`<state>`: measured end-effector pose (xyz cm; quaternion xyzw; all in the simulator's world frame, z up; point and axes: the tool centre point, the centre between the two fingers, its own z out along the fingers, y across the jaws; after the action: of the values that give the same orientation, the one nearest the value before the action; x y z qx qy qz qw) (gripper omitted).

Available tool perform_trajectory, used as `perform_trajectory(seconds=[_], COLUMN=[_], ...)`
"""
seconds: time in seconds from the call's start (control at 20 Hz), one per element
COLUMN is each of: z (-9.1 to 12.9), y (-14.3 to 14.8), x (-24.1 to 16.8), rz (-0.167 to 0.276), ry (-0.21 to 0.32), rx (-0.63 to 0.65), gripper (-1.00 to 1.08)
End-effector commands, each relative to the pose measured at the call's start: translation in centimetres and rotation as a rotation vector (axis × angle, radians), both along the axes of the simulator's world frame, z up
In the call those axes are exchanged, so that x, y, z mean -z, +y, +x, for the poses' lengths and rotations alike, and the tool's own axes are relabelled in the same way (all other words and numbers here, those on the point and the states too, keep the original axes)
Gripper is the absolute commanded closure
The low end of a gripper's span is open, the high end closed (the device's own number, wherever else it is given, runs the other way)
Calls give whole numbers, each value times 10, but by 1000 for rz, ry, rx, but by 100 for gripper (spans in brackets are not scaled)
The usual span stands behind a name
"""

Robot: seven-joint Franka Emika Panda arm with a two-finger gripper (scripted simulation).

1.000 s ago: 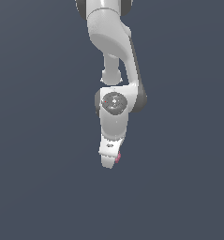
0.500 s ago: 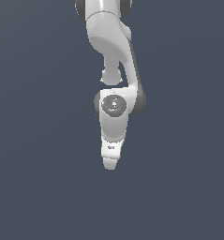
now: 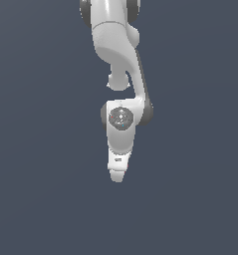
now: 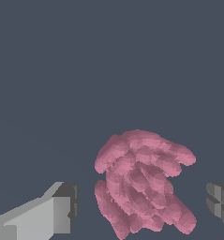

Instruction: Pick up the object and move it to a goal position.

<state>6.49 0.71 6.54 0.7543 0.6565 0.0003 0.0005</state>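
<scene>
Arm: the white Panda arm point(image 3: 121, 60) hung from above, its wrist pointing downward against a plain dark ground.
Claw: the gripper point(image 4: 142, 206) stood open, with clear space between each fingertip point(image 4: 62, 208) and the object.
Object: the pinkish-red lumpy cluster point(image 4: 144, 180) lay between the two fingers, touching neither.
Exterior view: the gripper point(image 3: 117, 175) hid the object entirely.
</scene>
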Motion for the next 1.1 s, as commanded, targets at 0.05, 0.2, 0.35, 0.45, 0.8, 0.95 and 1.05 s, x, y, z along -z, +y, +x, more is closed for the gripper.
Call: perform_trajectory(seconds=[0.05,0.2,0.35,0.45,0.8,0.95,1.05], z=[-1,-1,0,0,0,0,-1], y=[0,0,0,0,0,0,-1], x=[19,26,26,26,26,26,25], rz=[0,0,0,0,0,0,0], ry=[1,1,1,1,1,1,1], rx=[-2,-3,-2,-2,-2,-2,-2], gripper=[-92,-92,-92,108,108,108,108])
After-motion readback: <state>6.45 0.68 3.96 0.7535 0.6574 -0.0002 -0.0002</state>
